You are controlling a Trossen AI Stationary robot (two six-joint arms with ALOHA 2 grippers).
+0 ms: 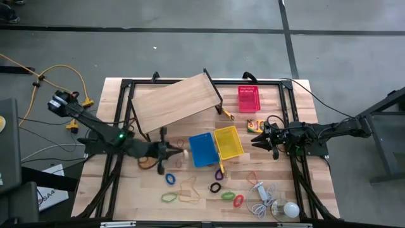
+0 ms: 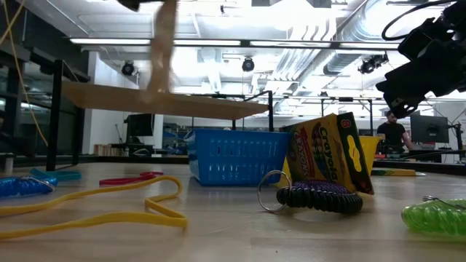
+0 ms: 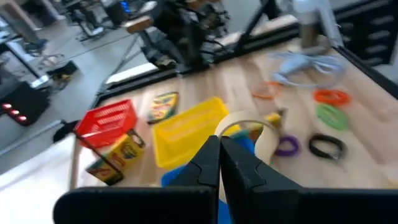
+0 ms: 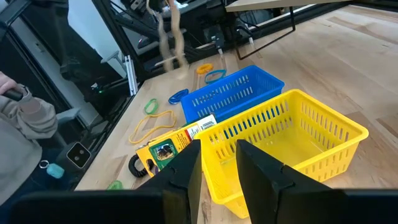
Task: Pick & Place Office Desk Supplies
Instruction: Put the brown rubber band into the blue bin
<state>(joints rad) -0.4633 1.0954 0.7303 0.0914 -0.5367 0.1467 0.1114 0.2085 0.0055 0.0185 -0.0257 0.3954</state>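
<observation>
My left gripper (image 1: 179, 152) (image 3: 219, 140) is shut on a tan rubber band (image 3: 252, 121) just left of the blue basket (image 1: 202, 149). The yellow basket (image 1: 228, 141) stands against the blue one, and the red basket (image 1: 249, 98) is farther back. My right gripper (image 1: 262, 138) (image 4: 217, 165) waits open at the table's right, with nothing between its fingers. One crayon box (image 1: 255, 125) lies near it; another (image 2: 328, 156) leans against the yellow basket. Loose bands lie on the near part of the table. My left gripper pinches the tan rubber band at one point of its loop (image 3: 229, 127) between its two shut fingertips. The fingers point about level toward the table's right. The band (image 2: 164, 51) hangs below the gripper, lifted clear of the table.
A wooden board on black legs (image 1: 174, 101) slants over the far left. A clear bottle with a white top stands at the near right, beside a white plug with its cord. Blue (image 1: 169, 178), green (image 1: 168, 197), tan (image 1: 188, 190), black (image 1: 215, 187) and red (image 1: 238, 201) bands are scattered. A person's sleeve (image 4: 25, 124) shows beyond the table.
</observation>
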